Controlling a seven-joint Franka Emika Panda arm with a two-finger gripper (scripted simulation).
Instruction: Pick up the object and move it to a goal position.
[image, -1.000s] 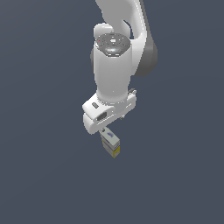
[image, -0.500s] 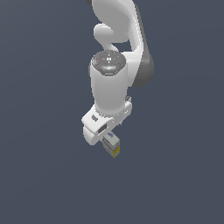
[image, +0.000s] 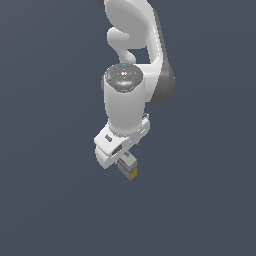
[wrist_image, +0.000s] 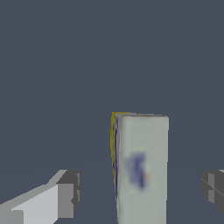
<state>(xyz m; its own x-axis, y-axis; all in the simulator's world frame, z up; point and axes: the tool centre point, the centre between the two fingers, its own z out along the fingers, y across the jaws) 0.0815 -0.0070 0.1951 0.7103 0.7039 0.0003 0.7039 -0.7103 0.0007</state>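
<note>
The object (wrist_image: 142, 170) is a small pale grey-white carton with a blurred blue mark and a yellow far end. In the wrist view it stands between the two fingers of my gripper (wrist_image: 140, 190), with a gap on each side, wider toward the one finger (wrist_image: 65, 192) than toward the other finger (wrist_image: 213, 187). The gripper is open and touches nothing. In the exterior view the object (image: 129, 168) pokes out just below the white hand of the gripper (image: 125, 159), which hides its upper part.
The white arm (image: 127, 100) reaches down from the top of the exterior view. All around it is a plain dark grey-blue ground (image: 50, 200).
The hand has come down over the object, from a little above it to straddling it. The object has stayed where it was.
</note>
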